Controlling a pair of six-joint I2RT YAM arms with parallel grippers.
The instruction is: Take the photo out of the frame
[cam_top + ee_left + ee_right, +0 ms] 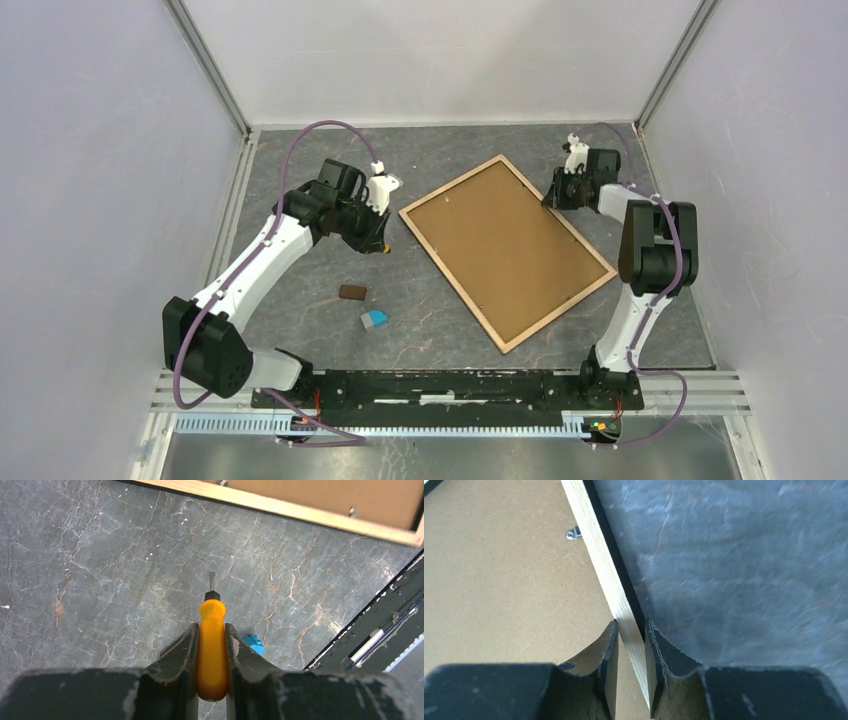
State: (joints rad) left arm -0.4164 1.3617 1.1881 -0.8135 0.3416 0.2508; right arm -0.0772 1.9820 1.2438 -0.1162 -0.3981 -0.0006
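Gripping an orange-handled screwdriver [212, 655], the left gripper [211, 630] is clamped on it, tip pointing ahead; the right gripper [631, 630] pinches the wood rim of the frame [591, 545] between its fingers.

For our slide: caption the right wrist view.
Right jaws grip the frame by its wood rim, brown backing board facing up.

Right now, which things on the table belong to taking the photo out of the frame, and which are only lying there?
For the job: frame, back up, rim held by the right gripper; orange screwdriver, held by the left gripper; metal clip on the backing board.
Just lying about: small brown block; small blue and white object.
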